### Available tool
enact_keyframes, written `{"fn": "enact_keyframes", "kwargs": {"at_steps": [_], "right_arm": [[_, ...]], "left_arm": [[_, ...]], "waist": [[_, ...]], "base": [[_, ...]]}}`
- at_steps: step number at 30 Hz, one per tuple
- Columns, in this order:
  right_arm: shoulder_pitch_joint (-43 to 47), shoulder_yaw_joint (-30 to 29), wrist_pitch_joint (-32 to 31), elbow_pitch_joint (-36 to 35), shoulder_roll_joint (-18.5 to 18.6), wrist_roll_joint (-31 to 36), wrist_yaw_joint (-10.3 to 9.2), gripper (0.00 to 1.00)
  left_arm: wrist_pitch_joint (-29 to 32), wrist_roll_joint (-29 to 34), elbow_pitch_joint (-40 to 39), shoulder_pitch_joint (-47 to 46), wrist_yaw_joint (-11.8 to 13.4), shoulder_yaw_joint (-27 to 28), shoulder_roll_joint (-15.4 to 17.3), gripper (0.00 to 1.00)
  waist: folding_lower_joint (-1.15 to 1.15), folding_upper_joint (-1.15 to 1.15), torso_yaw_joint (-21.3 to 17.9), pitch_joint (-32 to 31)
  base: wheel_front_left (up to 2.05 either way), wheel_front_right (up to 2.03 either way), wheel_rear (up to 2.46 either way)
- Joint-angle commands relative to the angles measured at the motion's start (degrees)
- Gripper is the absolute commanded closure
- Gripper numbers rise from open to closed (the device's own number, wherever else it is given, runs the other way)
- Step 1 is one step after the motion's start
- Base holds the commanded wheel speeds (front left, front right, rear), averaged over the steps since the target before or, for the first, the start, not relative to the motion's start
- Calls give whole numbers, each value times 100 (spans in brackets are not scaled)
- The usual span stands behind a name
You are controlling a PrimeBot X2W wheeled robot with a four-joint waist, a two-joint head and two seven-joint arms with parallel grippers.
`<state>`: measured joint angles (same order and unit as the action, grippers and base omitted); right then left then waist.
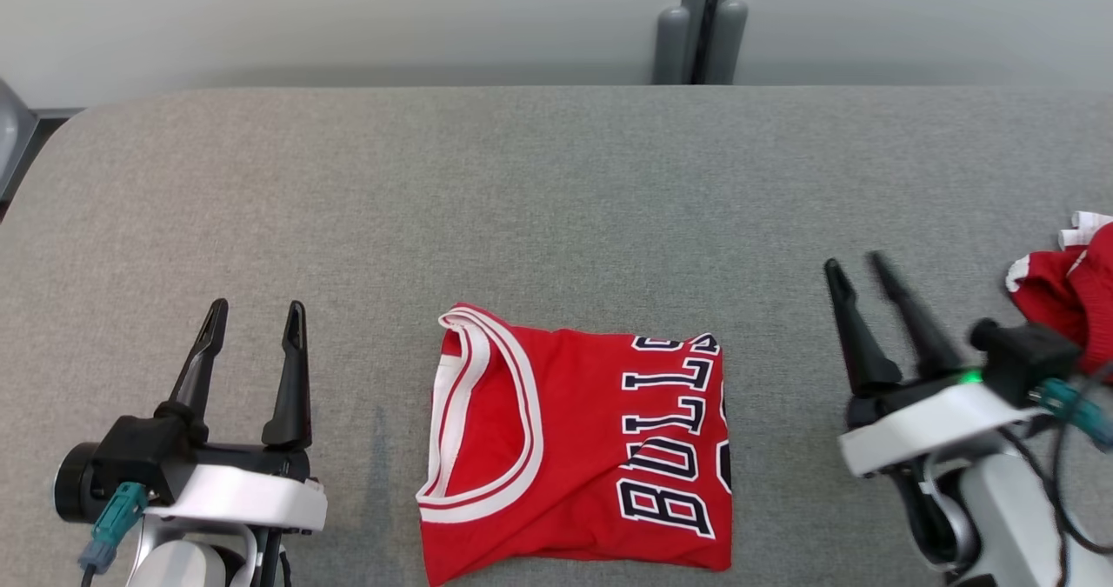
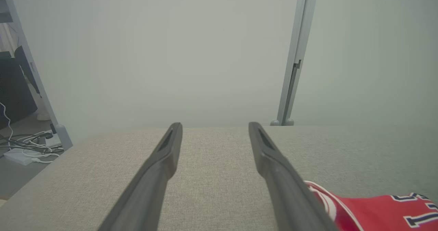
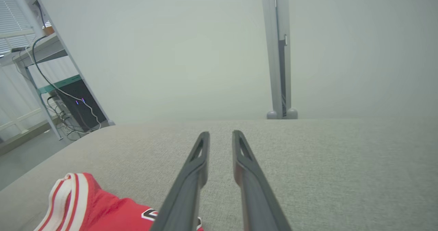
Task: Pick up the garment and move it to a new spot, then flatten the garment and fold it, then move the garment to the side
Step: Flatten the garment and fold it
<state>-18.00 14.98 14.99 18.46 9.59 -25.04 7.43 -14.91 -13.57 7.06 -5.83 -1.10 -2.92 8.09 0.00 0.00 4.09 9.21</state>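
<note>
The garment, a red jersey with white-and-red banding at the neck opening and dark, white-edged lettering, is seen folded into a compact, roughly square packet. It is laid flat on the grey fabric surface, at the near edge and about midway across the head view. The neck opening is turned toward the robot's left and the lettering toward its right. A few shallow creases are visible along its near edge. The garment is touched by neither tool.

The left tool is placed to the left of the garment, well apart from it. Its two dark fingers are spread wide and point away from the robot, and nothing is gripped. In the left wrist view a corner of the jersey is seen beside the right-hand finger.

The right tool is placed to the right of the garment, also apart from it. Its fingers are parted by a narrower gap, nothing is held, and they are tilted slightly toward the robot's left. A green light is lit on its wrist.

A second red cloth with white trim is bunched at the far right edge of the surface, just past the right wrist. Beyond the surface, a pale wall and a grey post are seen.
</note>
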Motion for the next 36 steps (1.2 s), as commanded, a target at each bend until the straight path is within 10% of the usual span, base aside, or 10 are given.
{"fn": "enact_keyframes", "kwargs": {"at_steps": [1,11,36], "right_arm": [[150,-200,-24,-153,11,104,12,0],[1209,-1285,-736,-1445,-231,739,12,0],[2690,-1903,-1563,-2844,-555,1089,12,0]], "left_arm": [[-22,46,-26,88,27,26,36,0],[36,76,-184,348,62,-23,149,0],[506,52,-729,1171,271,-140,292,0]], "waist": [[0,0,-60,-61],[0,0,-237,-465],[0,0,-296,-1006]], "base": [[0,0,0],[0,0,0],[0,0,0]]}}
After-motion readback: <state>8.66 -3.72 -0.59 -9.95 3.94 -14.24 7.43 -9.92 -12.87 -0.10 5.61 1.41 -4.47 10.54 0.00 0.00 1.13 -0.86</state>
